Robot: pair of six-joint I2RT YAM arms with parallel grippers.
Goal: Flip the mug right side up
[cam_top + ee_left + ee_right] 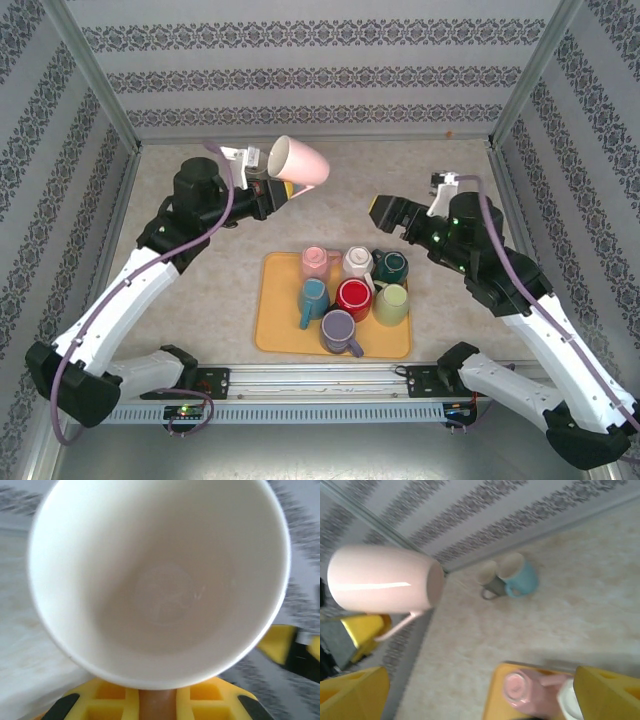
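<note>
Half of the task seems done, as I judge it: the pink mug point(300, 160) is off the table point(220, 300) and hangs in the air behind the orange tray point(275, 340), higher than the seven other mugs point(353, 297) that stand on it. It is neither upside down nor upright. It lies about on its side, with the white mouth turned toward the left arm's wrist, so the left wrist view looks straight into its inside, and the closed bottom points toward the right arm. What is left, I think, is to turn it further until the mouth faces up, then to put it down on its base at a free place and release it. The left gripper point(266, 188) is closed tightly on the handle point(157, 705) of the mug: in the left wrist view the handle sits between the two yellow fingers point(112, 702), with no gap visible beside it. The right gripper point(385, 212) is near the mug but apart from it. Its jaws stand wide open, holding nothing and touching nothing, and in the right wrist view its fingers sit far apart at the two lower corners. The weight of the mug is therefore carried by the left grip on the handle alone, which could let it swing during the turn.
</note>
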